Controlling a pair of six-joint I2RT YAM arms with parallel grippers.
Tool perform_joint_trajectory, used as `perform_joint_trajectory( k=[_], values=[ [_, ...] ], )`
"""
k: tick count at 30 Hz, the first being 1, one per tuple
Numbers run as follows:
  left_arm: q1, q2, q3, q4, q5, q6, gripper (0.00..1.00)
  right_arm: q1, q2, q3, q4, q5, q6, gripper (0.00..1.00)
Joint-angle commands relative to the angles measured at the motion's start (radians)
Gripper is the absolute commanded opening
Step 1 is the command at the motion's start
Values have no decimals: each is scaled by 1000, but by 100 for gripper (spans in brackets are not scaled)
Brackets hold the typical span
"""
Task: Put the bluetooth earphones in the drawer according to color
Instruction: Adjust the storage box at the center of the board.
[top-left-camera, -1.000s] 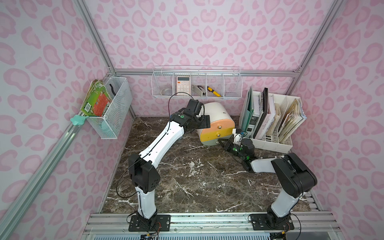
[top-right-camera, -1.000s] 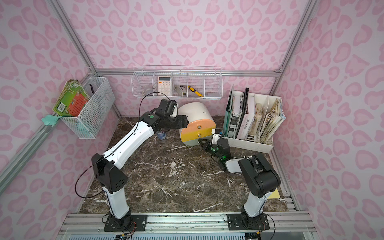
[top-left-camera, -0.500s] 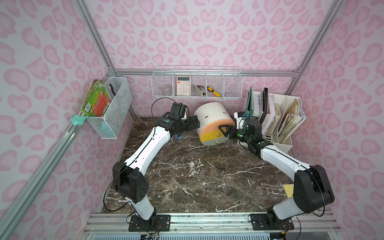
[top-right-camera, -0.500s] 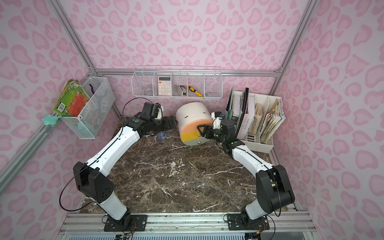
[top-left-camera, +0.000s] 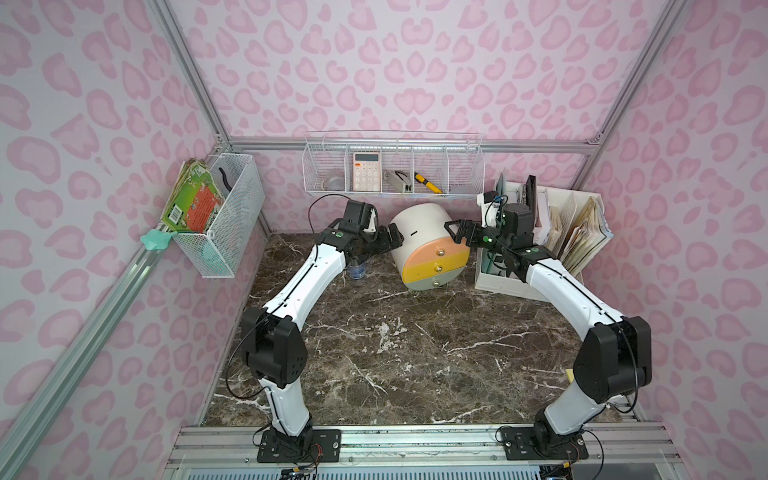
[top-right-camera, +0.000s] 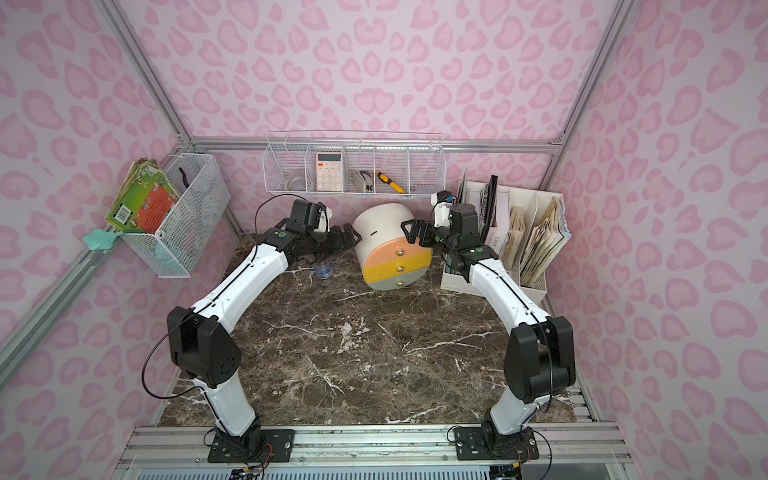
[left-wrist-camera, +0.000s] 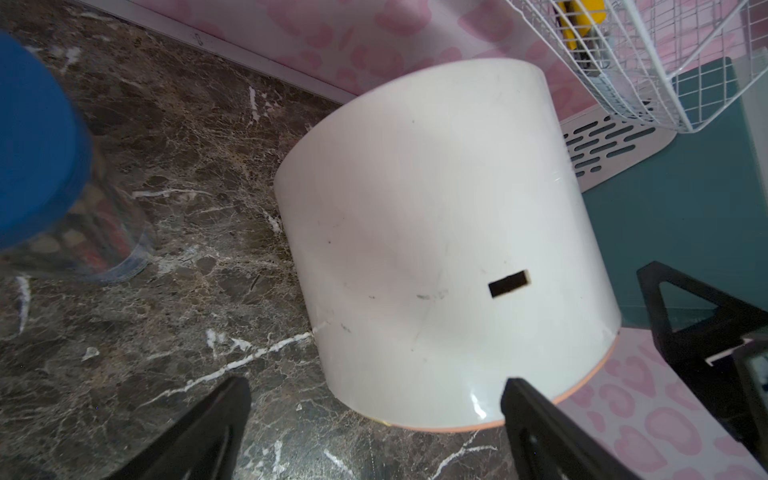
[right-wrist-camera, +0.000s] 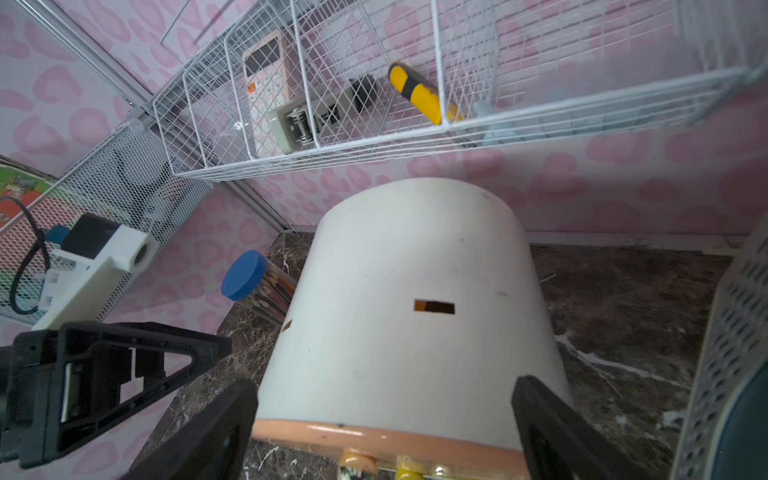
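1. In both top views the drawer (top-left-camera: 428, 245) sits tilted at the back of the tabletop (top-left-camera: 374, 357). It is midway between the left gripper (top-left-camera: 392, 240) and the right gripper (top-left-camera: 457, 230), its fronts shut and facing forward. No bluetooth earphones show.
2. Left wrist: the left gripper (left-wrist-camera: 374, 432) has its jaws apart, with the white shell (left-wrist-camera: 436, 249) directly ahead.
3. Right wrist: the right gripper (right-wrist-camera: 382, 436) has its jaws apart, short of the arch (right-wrist-camera: 407, 311) and gripping nothing.

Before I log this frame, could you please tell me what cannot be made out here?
Earphones: none visible in any view; the drawer, its three fronts shut, hides any contents.
Jar: blurred and edge-cut in the left wrist view; the left arm partly covers it in both top views.
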Motion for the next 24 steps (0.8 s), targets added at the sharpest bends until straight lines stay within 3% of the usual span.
perform_joint_trajectory(
  k=[1, 13, 18, 24],
  values=[
    [5, 45, 36, 21, 2, 6, 99, -15, 64, 70, -53, -18, -28, 98],
    [21, 141, 84, 59, 59, 23, 97, -5, 334, 372, -215, -92, -92, 98],
    [21, 107, -1, 129, 133, -13, 94, 53, 299, 292, -204, -116, -118, 98],
    [18, 10, -149, 231, 189, -64, 92, 87, 175, 71, -73, -148, -61, 98]
  ],
)
